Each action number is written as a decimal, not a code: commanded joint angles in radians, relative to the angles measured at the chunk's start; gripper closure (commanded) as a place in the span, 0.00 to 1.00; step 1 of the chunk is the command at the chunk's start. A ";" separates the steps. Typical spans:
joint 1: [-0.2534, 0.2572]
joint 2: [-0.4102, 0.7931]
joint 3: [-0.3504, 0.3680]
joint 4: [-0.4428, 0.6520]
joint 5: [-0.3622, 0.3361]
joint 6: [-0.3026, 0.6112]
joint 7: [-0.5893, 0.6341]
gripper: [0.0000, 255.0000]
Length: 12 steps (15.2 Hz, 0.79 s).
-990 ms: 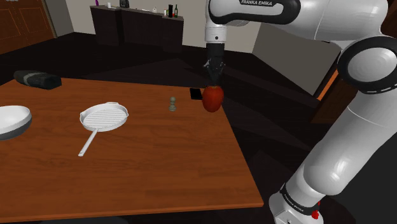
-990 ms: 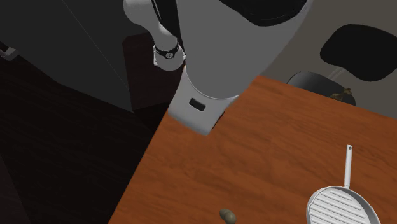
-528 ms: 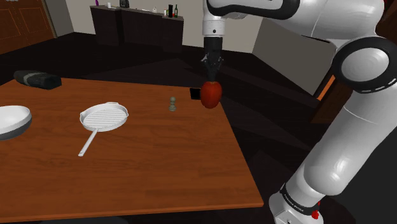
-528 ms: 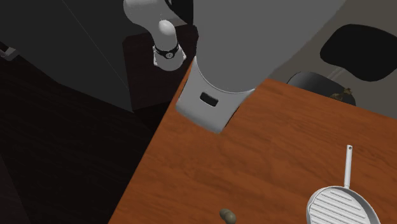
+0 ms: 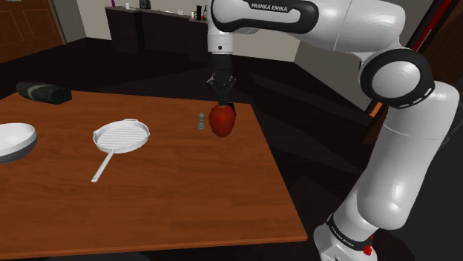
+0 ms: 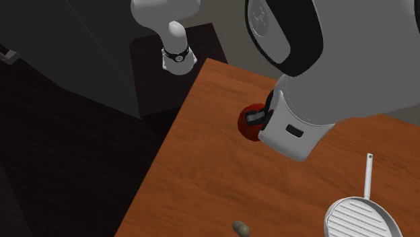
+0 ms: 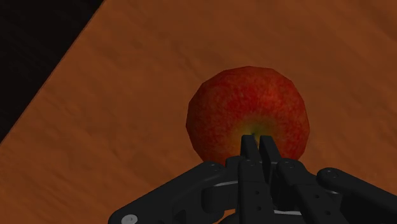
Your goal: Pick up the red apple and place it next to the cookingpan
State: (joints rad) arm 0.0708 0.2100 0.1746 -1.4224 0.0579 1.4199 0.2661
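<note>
Black two-finger claw (image 5: 222,101) closed on the top of a round, mottled red apple (image 5: 222,121), holding it above the wood-grain brown bench (image 5: 178,193) at the shoulder view's centre, right of a ribbed white long-handled pan (image 5: 121,136).

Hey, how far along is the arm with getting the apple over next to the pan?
Done: the red apple is picked up, clasped by the gripper. In hand: it hangs above the wooden table, close to the small grey object. Left: carry it to the white ridged pan, toward the shoulder view's left, and set it down beside it.
</note>
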 commanded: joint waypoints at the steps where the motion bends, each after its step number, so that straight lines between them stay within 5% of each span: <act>1: 0.023 0.054 0.012 0.045 -0.005 0.011 0.035 1.00; 9: 0.140 0.327 0.046 0.336 -0.043 0.002 0.167 1.00; 12: 0.136 0.316 0.045 0.277 -0.041 0.049 0.162 1.00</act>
State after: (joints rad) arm 0.2066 0.5199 0.2202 -1.1370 0.0179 1.4540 0.4285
